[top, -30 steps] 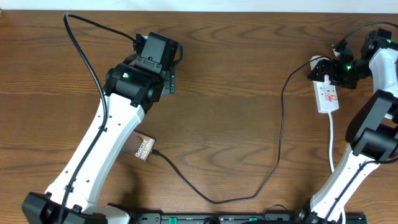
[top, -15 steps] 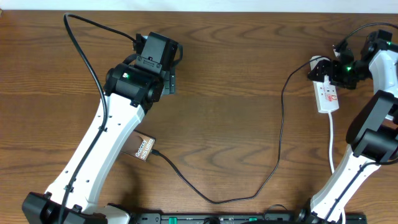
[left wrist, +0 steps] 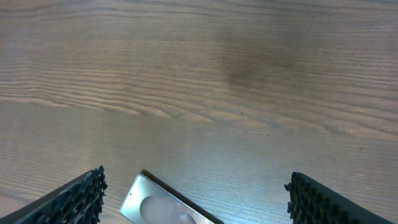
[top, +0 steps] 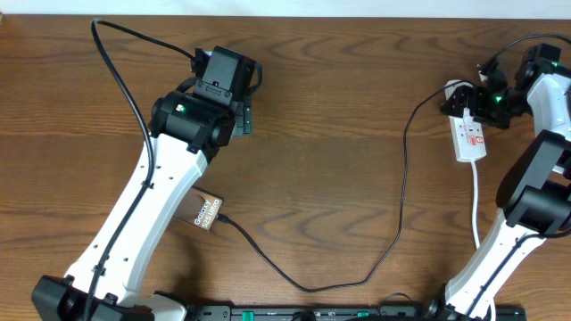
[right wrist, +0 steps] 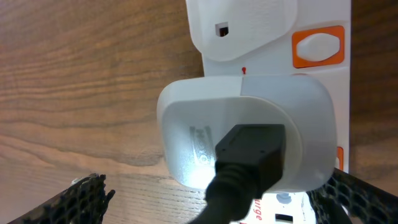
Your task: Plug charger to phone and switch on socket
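Robot lab bench: wood-grain table, two white-and-black arms mounted at edge (cables trailing).

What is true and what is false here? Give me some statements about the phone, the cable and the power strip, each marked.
1. The phone is partly hidden under the left arm. True.
2. A black cable runs from the phone's edge to a white adapter plugged into the power strip. True.
3. The left end effector grips the cable. False: it is open above the bare table, holding nothing.
4. The power strip lies on the left side of the table. False: it lies on the right, with the open right end effector over it.
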Controlling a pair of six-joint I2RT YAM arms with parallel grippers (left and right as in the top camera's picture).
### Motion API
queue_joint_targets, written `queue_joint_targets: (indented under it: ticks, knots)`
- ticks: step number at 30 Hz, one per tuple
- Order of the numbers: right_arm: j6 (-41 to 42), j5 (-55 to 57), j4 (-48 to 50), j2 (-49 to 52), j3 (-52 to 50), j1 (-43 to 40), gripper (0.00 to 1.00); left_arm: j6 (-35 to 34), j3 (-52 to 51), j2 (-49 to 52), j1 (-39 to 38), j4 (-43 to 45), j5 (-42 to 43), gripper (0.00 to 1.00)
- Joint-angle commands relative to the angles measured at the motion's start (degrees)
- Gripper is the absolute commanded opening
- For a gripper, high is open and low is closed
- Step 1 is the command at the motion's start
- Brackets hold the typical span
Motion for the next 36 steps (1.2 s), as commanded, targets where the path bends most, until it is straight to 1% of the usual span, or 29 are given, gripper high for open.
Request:
queue_joint_targets:
  ticks: [1,4,6,8,15,17,20,25,29,36]
  knots:
    - [4.13,-1.49,-1.03,1.92,-0.72,2.67,0.99,0.48,1.18,-0.66,0.07,-0.22,-1.05,0.92]
    - [6.03,3.15,-3.06,0.72,1.38,1.31,0.99,0.48,1.16,-0.66,0.07,-0.22,-1.05,0.92]
    - [6.43,4.17,-4.26,-0.68,2.95,0.44,0.99,0.48,1.18,-0.66,0.07,-0.22,-1.05,0.91]
    - [6.93,4.90,-5.49,-3.61,4.98,-0.61,0.99,0.48,1.18,-0.66,0.07,-0.22,-1.05,0.92]
    - [12.00,16.15,-9.44,-14.60,7.56,-0.79,0.99,0.48,1.18,-0.66,0.07,-0.22,-1.05,0.92]
    - [12.61,16.17,-11.28,-18.29,7.56,-0.74,0.99,0.48,1.18,-0.66,0.07,-0.22,-1.05,0.92]
    - [16.65,16.17,-14.03,-23.43,7.56,-0.74,0.99,0.48,1.18,-0.66,0.07,-0.22,-1.05,0.92]
    - [16.81,16.17,-14.64,-29.00,7.56,-0.74,0.99,0.48,1.18,-0.66,0.07,-0.22,-1.05,0.92]
    - [16.81,16.17,-14.67,-30.67,7.56,-0.76,0.99,0.48,1.16,-0.66,0.07,-0.22,-1.05,0.91]
    - [16.81,16.17,-14.67,-30.47,7.54,-0.74,0.99,0.48,1.18,-0.66,0.07,-0.22,-1.05,0.91]
